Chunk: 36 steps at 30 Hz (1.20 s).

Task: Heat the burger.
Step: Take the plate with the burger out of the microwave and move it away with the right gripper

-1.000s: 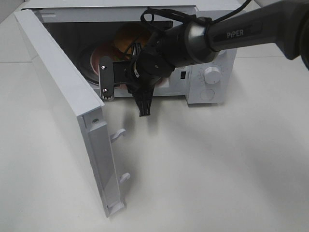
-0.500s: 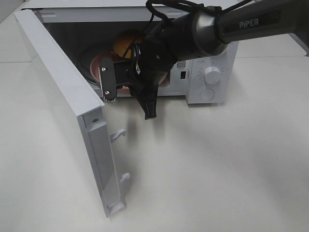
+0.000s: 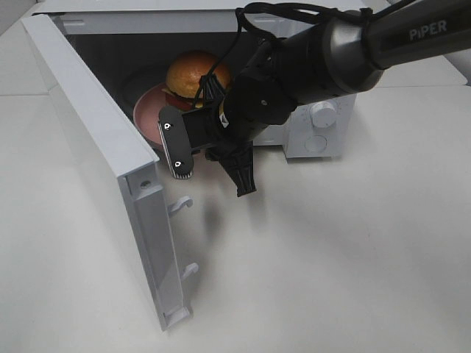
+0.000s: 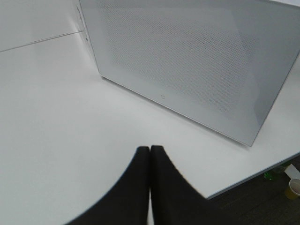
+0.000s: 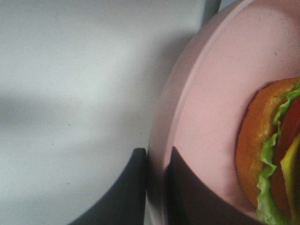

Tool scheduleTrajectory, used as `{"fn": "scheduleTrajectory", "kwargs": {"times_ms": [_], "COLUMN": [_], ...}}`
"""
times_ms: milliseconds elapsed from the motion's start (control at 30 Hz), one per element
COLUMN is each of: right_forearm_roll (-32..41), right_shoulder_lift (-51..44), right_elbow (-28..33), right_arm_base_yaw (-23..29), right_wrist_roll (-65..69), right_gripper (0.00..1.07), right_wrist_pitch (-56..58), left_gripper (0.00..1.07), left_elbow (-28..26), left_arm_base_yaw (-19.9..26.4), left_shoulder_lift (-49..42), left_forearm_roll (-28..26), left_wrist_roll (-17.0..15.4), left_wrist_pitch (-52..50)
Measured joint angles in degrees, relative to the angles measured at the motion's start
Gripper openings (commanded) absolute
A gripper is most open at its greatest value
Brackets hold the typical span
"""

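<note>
The right hand (image 5: pixel 154 187) is clamped on the rim of the pink plate (image 5: pixel 206 108), one finger on each side. The burger (image 3: pixel 197 73) sits on that plate just beyond the hand, inside the open microwave (image 3: pixel 324 125). The left hand (image 4: pixel 149 187) is clenched on nothing above the table (image 4: pixel 51 122).

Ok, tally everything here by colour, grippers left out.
White: 1, the microwave
Pink: 1, the plate
Golden-brown: 1, the burger
Total: 3
</note>
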Motion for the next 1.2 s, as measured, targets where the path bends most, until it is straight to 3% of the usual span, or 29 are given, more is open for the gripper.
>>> {"fn": "scheduleTrajectory", "kwargs": {"times_ms": [1200], "right_forearm_roll": [-3.95], "right_shoulder_lift": [-12.89], "right_elbow": [19.82], "right_arm_base_yaw": [0.17], "right_wrist_roll": [-5.04], "right_gripper": [0.0], "right_wrist_pitch": [-6.02], "left_gripper": [0.0], "left_elbow": [0.0], "left_arm_base_yaw": [0.0], "left_shoulder_lift": [0.0], "left_forearm_roll": [0.0], "left_wrist_roll": [0.0], "left_wrist_pitch": [0.0]}}
